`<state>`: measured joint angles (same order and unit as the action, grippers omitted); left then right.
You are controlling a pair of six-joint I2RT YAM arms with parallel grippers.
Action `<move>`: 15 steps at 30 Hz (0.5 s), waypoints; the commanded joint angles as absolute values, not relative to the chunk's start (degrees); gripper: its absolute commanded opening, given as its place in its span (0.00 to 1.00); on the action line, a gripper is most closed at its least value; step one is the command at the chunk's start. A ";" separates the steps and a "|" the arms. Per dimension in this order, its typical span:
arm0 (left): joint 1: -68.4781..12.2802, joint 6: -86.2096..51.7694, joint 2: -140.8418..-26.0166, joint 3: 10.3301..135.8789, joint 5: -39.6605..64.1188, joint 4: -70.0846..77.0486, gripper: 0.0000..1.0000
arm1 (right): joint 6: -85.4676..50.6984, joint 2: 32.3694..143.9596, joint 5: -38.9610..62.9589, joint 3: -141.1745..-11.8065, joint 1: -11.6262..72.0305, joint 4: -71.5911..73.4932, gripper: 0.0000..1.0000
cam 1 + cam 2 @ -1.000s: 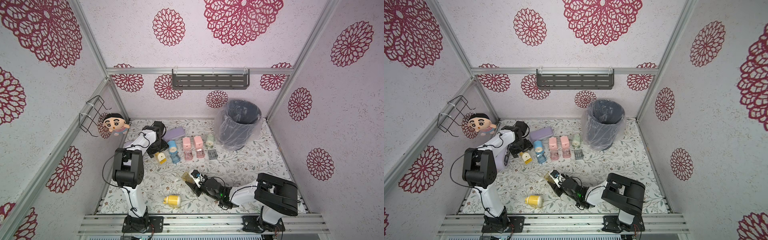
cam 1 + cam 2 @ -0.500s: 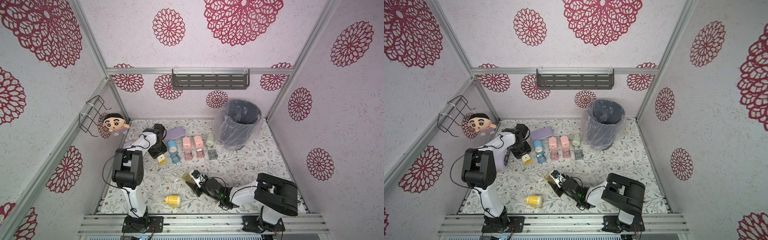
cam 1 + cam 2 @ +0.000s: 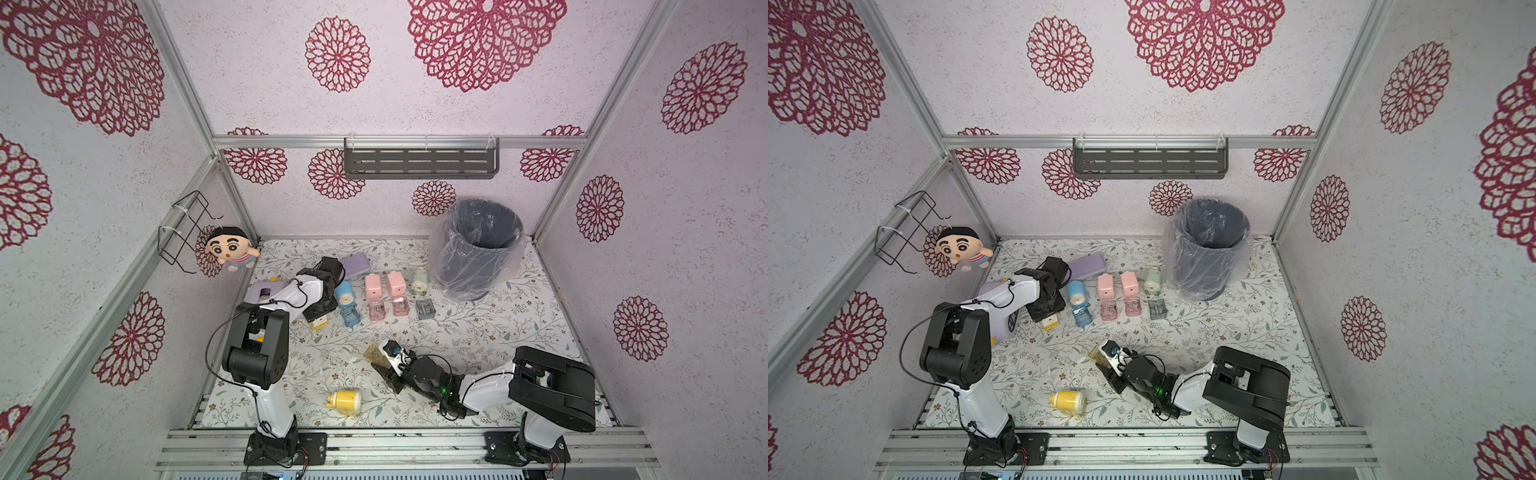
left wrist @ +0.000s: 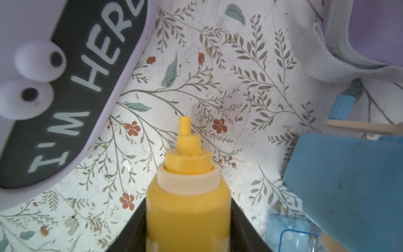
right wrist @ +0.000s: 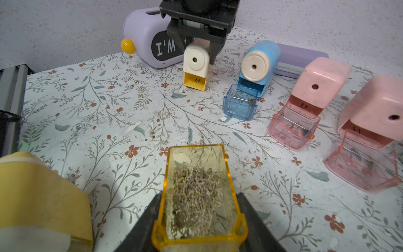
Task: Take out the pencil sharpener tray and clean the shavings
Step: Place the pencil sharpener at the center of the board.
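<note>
Clenching the amber tray (image 5: 196, 241) of shavings (image 5: 194, 192) near the worktop's (image 5: 109, 122) centre, the right jaws grip it; the left jaws grasp the yellow-and-cream pencil sharpener (image 5: 196, 63) at nine o'clock.

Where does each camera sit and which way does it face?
Top views: high in front, looking down toward the back wall; left arm and right arm show whole.
Left wrist: on left arm, looking down at the yellow-and-cream plastic pencil sharpener held in the shut left tool.
Right wrist: on right arm, looking across the table; the right tool grips the clear amber plastic tray of shavings.
Shared: right wrist and top views show the left tool.
</note>
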<state>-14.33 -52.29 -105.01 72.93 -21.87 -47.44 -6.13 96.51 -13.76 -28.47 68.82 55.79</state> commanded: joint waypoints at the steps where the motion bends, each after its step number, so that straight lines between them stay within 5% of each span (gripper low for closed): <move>1: -14.48 -53.38 -105.00 71.11 -21.17 -43.29 0.50 | -7.12 94.75 -15.15 -27.47 68.73 58.45 0.33; 9: -14.45 -54.58 -102.59 69.87 -17.73 -43.05 0.76 | -7.22 95.10 -14.96 -27.60 68.73 58.80 0.33; 15: -14.58 -54.83 -100.28 69.94 -16.46 -43.94 0.79 | -7.14 95.18 -15.03 -27.71 68.73 58.80 0.33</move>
<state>-14.33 -54.33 -103.35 69.84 -17.39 -44.40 -6.15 96.51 -13.76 -28.42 68.82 55.94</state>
